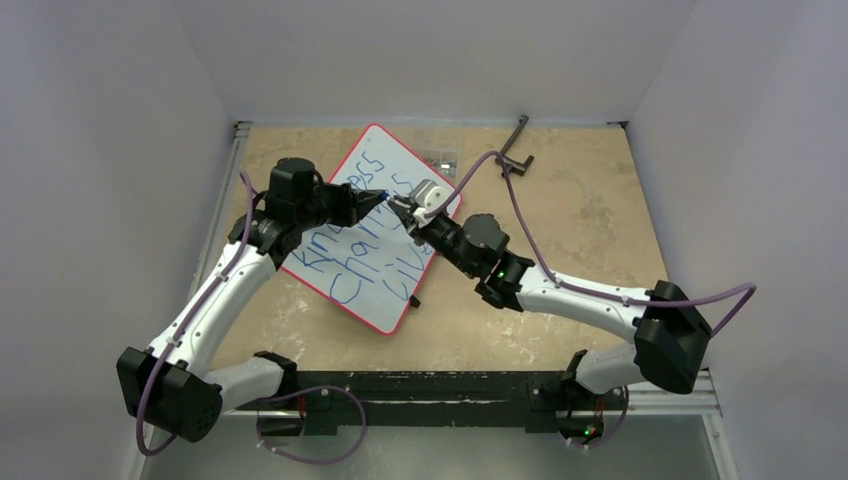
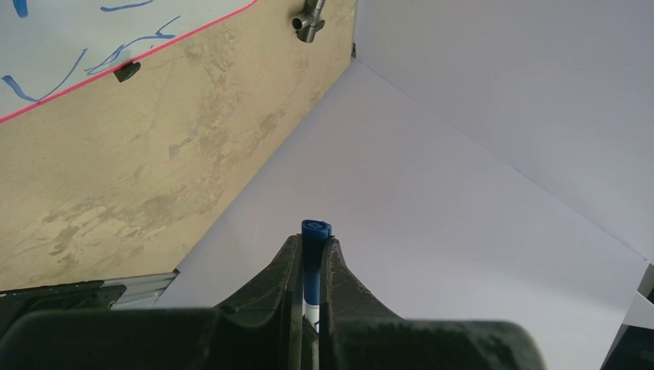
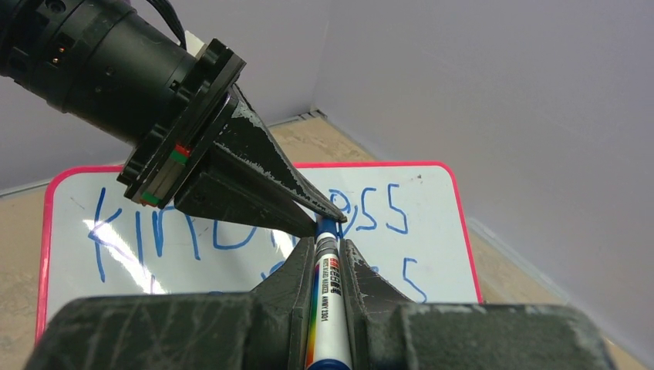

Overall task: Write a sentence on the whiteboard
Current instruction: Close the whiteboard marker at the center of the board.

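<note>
Right gripper (image 1: 402, 210) clamped on white-barrelled blue marker (image 3: 327, 289). Left gripper (image 1: 383, 198) pinches its blue end (image 2: 315, 230), probably to recap it. I hold both over the red-rimmed white rectangular whiteboard (image 1: 398, 168), lying toward the bench's far-left. Blue handwritten sentence (image 1: 362, 255) looks finished.

- The whiteboard (image 1: 380, 310) lay askew, the blue sentence (image 1: 360, 262) slanting across it.
- The left gripper (image 1: 378, 198) and right gripper (image 1: 400, 208) stood nearly tip to tip above its far half.
- A black bracket (image 1: 515, 148) lay right of its far corner.
</note>
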### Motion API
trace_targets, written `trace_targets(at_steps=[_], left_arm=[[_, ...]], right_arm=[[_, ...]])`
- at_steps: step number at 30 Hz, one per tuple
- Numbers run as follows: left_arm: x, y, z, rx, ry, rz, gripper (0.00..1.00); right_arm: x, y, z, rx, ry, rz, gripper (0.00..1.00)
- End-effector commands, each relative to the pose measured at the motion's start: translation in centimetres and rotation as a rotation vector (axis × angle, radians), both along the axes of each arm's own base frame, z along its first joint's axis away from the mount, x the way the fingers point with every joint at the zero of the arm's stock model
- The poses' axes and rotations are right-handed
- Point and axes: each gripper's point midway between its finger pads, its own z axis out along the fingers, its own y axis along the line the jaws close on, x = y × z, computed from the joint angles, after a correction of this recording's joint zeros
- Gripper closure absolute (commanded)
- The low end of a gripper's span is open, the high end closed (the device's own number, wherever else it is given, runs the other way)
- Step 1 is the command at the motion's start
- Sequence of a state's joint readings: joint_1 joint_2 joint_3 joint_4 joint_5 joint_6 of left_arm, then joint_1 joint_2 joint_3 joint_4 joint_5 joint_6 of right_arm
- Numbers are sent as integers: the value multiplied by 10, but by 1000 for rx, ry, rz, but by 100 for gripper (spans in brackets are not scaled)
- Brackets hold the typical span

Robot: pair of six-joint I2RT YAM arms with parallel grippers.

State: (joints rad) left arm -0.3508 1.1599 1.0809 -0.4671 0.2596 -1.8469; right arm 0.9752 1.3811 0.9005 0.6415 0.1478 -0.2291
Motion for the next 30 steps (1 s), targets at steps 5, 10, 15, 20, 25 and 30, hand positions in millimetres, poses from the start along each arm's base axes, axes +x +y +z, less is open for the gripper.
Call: trace_targets(at_steps=[5,10,15,20,25,30], left_arm=[[-13,2,48,-35,-138,-22,100],[-17,-3,71,-38,-238,-50,100],[-20,-9,92,-43,-352,-86,100],[-24,-14,113,-43,-469,-100,100],[-31,-19,128,-36,-546,-102,100],[-36,-28,142,-65,-626,-108,100]], right_arm=[[5,5,11,20,0,-19,100],[2,15,16,74,22,9,100],[-3,24,26,151,31,61,100],[-5,32,37,246,56,98,100],[-4,36,45,360,96,112,100],[3,37,51,481,141,91,100]])
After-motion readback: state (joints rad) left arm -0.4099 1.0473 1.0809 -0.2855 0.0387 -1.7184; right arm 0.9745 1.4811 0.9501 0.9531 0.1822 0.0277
